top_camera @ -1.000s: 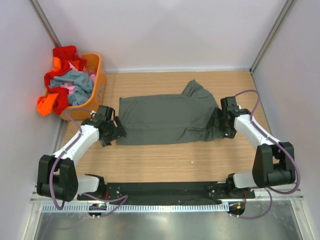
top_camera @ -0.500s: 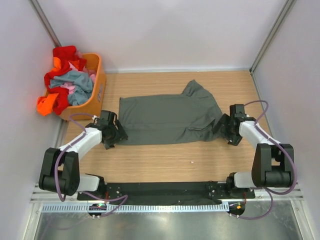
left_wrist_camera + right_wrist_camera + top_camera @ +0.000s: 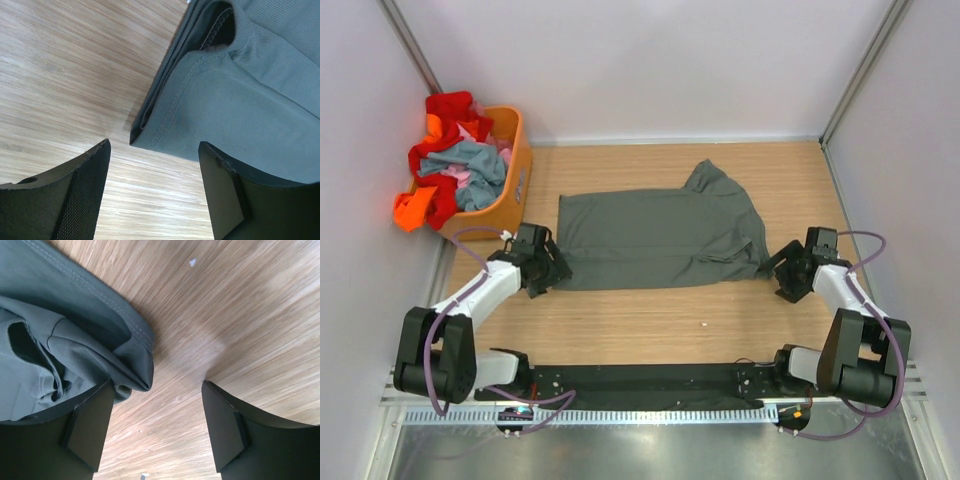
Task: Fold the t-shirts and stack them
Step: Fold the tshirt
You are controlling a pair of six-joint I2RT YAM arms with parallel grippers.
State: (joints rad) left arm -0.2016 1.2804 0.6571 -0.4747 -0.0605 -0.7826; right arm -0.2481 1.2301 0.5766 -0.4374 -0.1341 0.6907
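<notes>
A dark grey t-shirt lies folded lengthwise in the middle of the wooden table, one sleeve sticking up at its back right. My left gripper is open and empty beside the shirt's near-left corner; the corner lies just ahead of the gap between the fingers. My right gripper is open and empty just right of the shirt's bunched near-right corner, which lies by its left finger. More t-shirts, red, orange, pink and blue-grey, are piled in the basket.
An orange plastic basket stands at the table's back left, shirts spilling over its left rim. White walls close in the back and both sides. The black arm-base rail runs along the near edge.
The right gripper has pulled outward and back from the shirt's near-right corner. The right gripper moved right, and the cloth it covered now lies bunched on the table.
</notes>
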